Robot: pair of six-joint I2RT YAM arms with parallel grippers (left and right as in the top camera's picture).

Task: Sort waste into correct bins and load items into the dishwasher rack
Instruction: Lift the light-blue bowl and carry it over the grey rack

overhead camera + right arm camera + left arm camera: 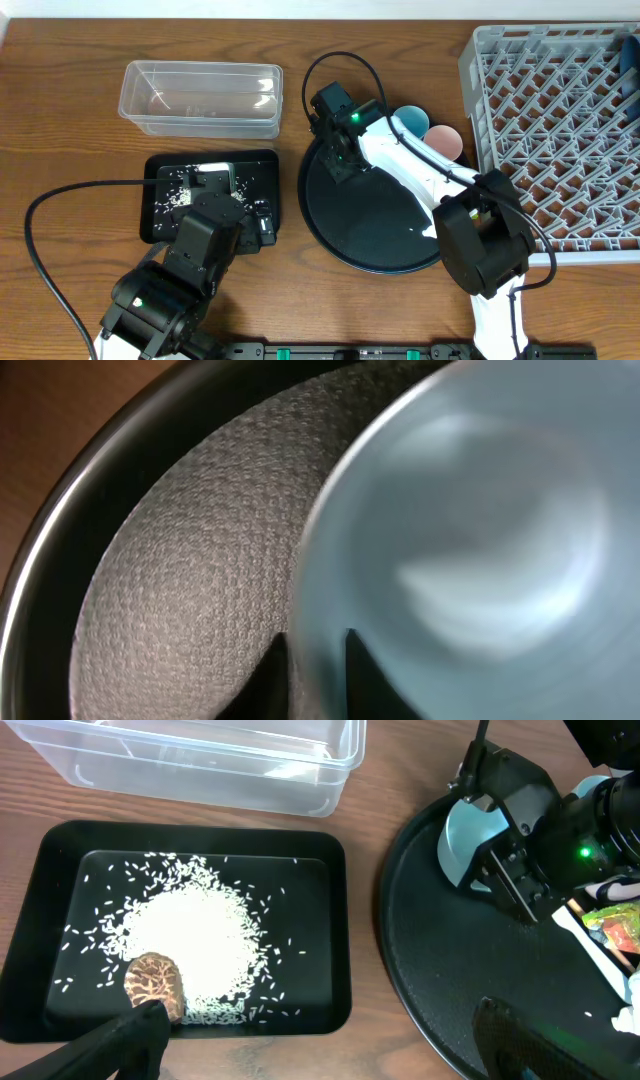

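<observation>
My right gripper is shut on the rim of the pale blue bowl, one finger inside and one outside. The bowl sits at the far left of the round black tray. In the overhead view the right gripper hides it. My left gripper stands open over the front right of the black bin. The shallow black bin holds rice grains and a brown lump. The clear tub stands behind it. A yellow-green wrapper and a white tissue lie on the round tray.
The grey dishwasher rack fills the back right, with a blue plate at its right edge. A light-blue cup and a pink cup stand on the round tray, near the rack. Cables loop across the table.
</observation>
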